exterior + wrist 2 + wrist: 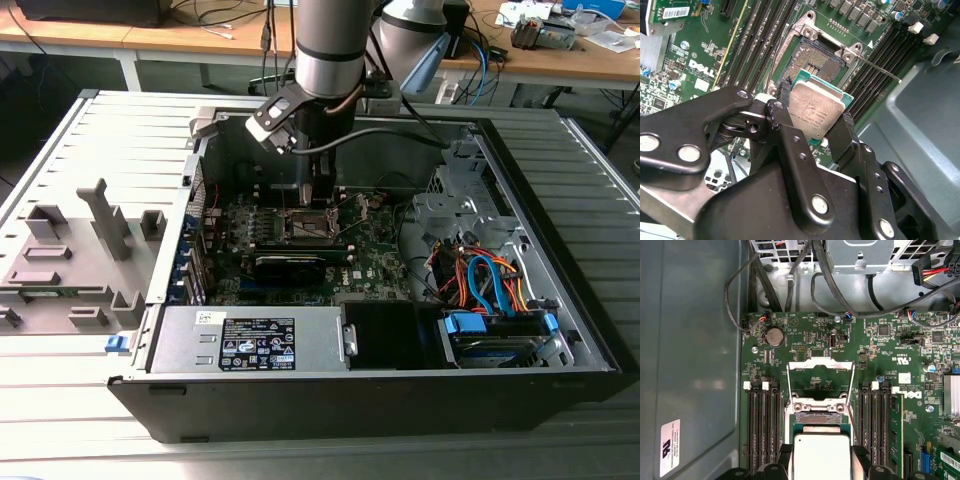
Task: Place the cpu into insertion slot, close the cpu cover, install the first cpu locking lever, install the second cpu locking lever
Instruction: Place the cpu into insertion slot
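On the green motherboard [880, 355] the insertion slot [812, 62], a silver-rimmed square with a dark centre, lies uncovered just beyond the fingers [842, 136]. The fingers clamp the silver-topped, green-edged cpu [817, 112] by two opposite edges, tilted; they hide its near corner.

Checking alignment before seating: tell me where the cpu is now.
In the second wrist view the cpu is clamped in the gripper, over the edge of the open insertion slot, not yet seated.
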Robot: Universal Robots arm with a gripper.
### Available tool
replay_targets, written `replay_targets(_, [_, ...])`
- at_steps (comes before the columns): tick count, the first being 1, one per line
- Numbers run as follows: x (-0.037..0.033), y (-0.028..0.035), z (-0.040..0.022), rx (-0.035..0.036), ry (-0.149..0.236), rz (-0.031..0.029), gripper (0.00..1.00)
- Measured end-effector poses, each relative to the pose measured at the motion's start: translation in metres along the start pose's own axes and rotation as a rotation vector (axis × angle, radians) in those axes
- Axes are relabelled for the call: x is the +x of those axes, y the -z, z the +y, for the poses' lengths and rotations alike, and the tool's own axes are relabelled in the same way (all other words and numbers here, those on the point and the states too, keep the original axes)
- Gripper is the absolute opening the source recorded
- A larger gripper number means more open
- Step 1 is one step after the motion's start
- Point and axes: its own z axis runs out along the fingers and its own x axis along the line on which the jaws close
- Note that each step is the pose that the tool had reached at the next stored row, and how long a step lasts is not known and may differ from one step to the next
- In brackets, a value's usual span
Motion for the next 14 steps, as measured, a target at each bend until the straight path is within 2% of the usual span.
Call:
replay_targets(6, [-0.0001, -0.0039, 0.0, 0.0, 0.0, 0.0, 0.55])
replay_targets(14, [-0.0001, -0.005, 0.0, 0.0, 0.0, -0.0001, 0.55])
